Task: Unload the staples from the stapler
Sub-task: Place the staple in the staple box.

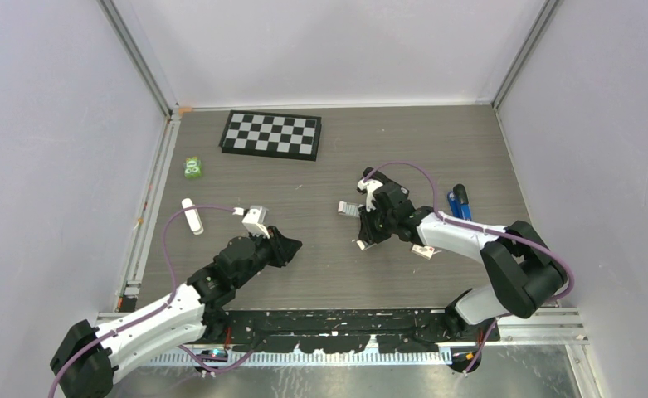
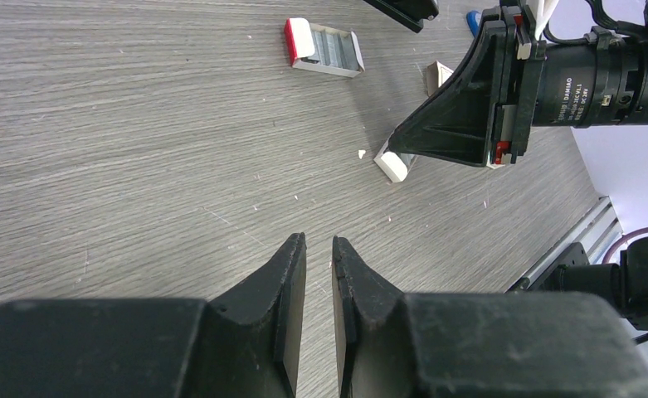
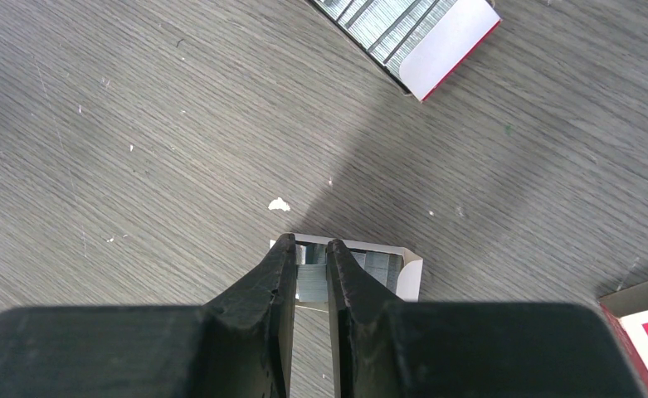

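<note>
My right gripper (image 3: 307, 242) is shut on a short silvery strip of staples (image 3: 312, 282) and holds it just over a small whitish box (image 3: 407, 269) that has more strips in it. In the top view this gripper (image 1: 367, 235) is at mid-table, above that box (image 1: 360, 245). A blue and black stapler (image 1: 460, 201) lies to its right. My left gripper (image 2: 319, 240) is empty, its jaws a narrow gap apart, well above bare table. It sits left of centre in the top view (image 1: 294, 245).
A small red-and-white box (image 1: 349, 209) of staple strips lies open behind the right gripper. Another small box (image 1: 424, 251) lies under the right forearm. A checkerboard (image 1: 272, 134), a green object (image 1: 192, 167) and a white elongated object (image 1: 192, 215) lie at the back and left.
</note>
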Tool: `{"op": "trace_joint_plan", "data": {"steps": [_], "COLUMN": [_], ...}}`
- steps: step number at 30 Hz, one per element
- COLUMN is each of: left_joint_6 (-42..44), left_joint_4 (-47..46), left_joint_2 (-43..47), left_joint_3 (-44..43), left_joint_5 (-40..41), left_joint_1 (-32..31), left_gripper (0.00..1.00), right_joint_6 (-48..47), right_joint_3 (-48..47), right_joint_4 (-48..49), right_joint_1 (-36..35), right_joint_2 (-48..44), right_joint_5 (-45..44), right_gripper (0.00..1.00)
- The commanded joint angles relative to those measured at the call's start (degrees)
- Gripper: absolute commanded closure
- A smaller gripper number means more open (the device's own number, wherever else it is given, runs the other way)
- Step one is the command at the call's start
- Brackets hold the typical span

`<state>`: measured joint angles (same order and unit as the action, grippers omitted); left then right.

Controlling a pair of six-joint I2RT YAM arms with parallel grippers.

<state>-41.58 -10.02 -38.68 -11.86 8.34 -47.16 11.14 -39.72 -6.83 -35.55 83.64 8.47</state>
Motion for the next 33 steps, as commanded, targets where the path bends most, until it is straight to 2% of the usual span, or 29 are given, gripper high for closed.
{"op": "trace_joint_plan", "data": {"steps": [1, 33], "left_joint_6": [0.45, 0.1], "left_joint_4": [-2.63, -3.39], "left_joint_2": [0.18, -0.26], "left_joint_3": [-0.18, -0.26], "left_joint_5": [0.27, -0.08], "left_joint_1": [-0.13, -0.13], "left_gripper": [0.8, 0.8], "right_joint_6": [0.11, 0.12], "right_joint_3": [0.02, -0.35], "right_joint_4": [1.76, 1.32], "right_joint_1": [-0.04, -0.06], "right_joint_2": [-0.93, -1.11], "right_joint_5": [0.33, 0.47], "right_gripper": [0.79, 0.73]}}
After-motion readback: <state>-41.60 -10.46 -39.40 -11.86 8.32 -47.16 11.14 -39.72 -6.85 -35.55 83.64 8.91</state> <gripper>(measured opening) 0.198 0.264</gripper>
